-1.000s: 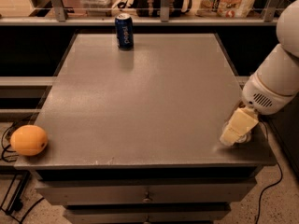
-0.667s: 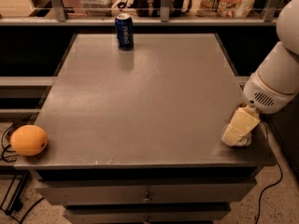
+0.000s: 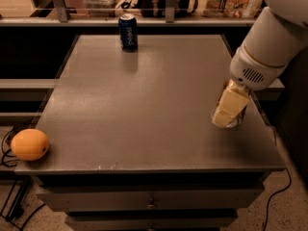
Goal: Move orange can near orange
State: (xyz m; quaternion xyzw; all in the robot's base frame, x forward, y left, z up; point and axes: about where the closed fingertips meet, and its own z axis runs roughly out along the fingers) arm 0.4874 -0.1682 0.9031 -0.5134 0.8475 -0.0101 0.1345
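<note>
The hand (image 3: 230,109) hangs low at the right edge of the table (image 3: 144,105), covering most of the orange can (image 3: 239,117); it grips the can. The orange (image 3: 30,144) lies far off at the front-left corner

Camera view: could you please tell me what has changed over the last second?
The gripper shifted up and left in the picture, away from the near right corner of the table. The Pepsi can and the orange stayed where they were.

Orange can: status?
Gripper low at table right edge, covering orange can, mostly hidden. Orange at front-left corner. Pepsi can at back, off path.
</note>
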